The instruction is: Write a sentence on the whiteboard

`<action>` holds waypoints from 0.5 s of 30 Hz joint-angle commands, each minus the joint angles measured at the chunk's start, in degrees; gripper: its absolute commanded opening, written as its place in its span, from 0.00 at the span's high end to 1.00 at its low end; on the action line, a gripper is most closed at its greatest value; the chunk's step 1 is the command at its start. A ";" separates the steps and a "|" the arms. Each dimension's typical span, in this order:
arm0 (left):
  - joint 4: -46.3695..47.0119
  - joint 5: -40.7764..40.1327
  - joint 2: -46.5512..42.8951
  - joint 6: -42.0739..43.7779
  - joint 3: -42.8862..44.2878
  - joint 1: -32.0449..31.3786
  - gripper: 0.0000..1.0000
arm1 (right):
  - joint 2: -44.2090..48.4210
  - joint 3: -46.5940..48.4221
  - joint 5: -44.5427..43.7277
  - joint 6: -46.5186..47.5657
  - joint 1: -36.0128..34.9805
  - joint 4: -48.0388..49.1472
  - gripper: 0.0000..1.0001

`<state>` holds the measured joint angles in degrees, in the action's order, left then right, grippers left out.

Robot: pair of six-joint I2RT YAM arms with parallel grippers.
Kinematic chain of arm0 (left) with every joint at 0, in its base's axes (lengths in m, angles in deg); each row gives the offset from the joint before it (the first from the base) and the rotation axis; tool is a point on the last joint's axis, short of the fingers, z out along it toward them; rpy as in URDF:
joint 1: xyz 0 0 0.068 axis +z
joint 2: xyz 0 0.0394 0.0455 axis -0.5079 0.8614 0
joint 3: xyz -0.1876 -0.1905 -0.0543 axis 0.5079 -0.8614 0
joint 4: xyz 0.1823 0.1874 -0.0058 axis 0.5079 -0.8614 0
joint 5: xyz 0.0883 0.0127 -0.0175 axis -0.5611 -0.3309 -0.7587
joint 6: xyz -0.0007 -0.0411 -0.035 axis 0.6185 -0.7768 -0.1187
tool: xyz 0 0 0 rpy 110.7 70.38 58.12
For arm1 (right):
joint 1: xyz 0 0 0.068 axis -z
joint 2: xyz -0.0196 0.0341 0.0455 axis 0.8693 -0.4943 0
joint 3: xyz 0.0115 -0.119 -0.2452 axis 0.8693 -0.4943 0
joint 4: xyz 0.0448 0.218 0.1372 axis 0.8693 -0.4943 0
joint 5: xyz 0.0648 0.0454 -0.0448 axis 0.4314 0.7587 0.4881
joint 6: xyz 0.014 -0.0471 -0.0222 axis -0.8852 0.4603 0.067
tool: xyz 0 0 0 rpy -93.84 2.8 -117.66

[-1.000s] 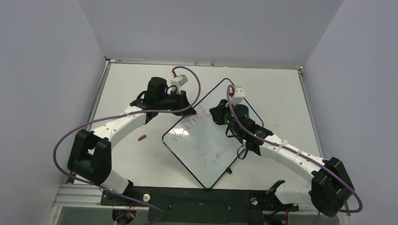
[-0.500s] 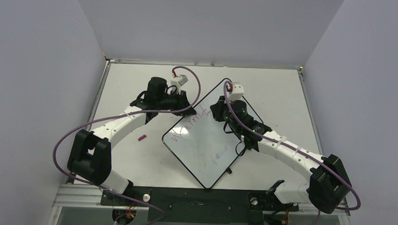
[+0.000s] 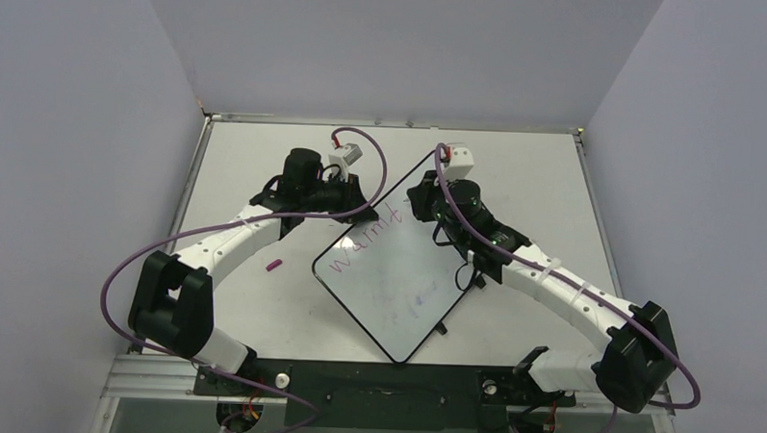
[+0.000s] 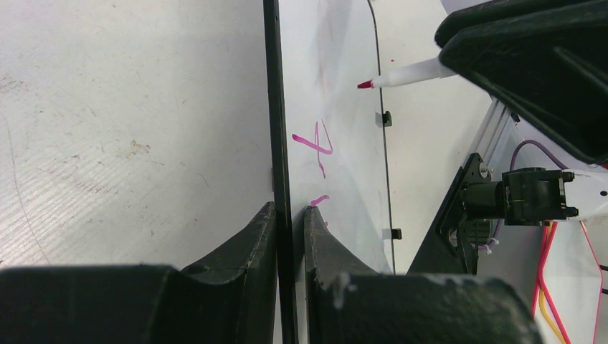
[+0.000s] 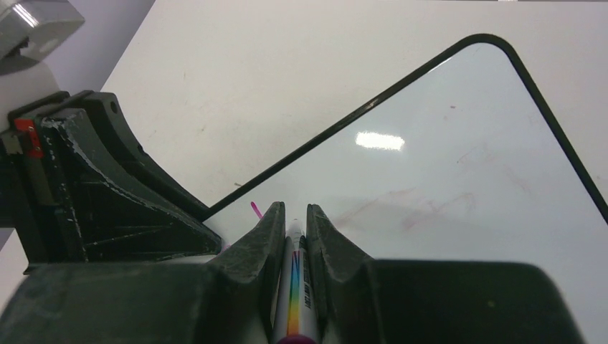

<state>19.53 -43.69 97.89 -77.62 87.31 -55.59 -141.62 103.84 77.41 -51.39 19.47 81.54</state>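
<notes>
Pinching the whiteboard's (image 3: 396, 294) rim, left fingers (image 4: 267, 218) steady it on the counter (image 3: 247, 154), the sentence (image 3: 364, 245) just ahead of them; right fingers (image 5: 277, 221) clamp the marker (image 5: 295, 301). Best lower gently, strokes light.

We see a rectangular off-white table (image 3: 554, 184) with a thin metal strip along its far edge and faint scuffs on its matte top. On it rests a glossy whiteboard (image 3: 396, 294) with a thin black rim and rounded corners, turned cornerwise like a diamond, one corner pointing to the far edge and one to the near edge. We also see a small pink cap-like piece (image 3: 274, 266) lying alone on the bare top, left of the board's left corner and apart from it, and a small black item (image 3: 443, 328), too small to identify, just beside the board's near right edge.
</notes>
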 commanded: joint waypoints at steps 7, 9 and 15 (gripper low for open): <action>0.30 -4.35 -2.18 5.65 -0.49 0.27 1.00 | -2.22 5.42 0.58 0.36 0.66 1.52 1.00; 0.29 -4.34 -2.22 5.66 -0.54 0.21 1.00 | -3.04 5.68 0.99 0.32 0.77 1.84 1.00; 0.25 -4.34 -2.27 5.65 -0.52 0.27 1.00 | -4.84 6.58 1.77 0.00 1.07 2.21 1.00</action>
<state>19.53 -43.78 97.70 -77.62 87.11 -55.59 -145.73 107.36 78.35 -51.17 19.99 81.59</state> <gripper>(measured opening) 0.111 0.097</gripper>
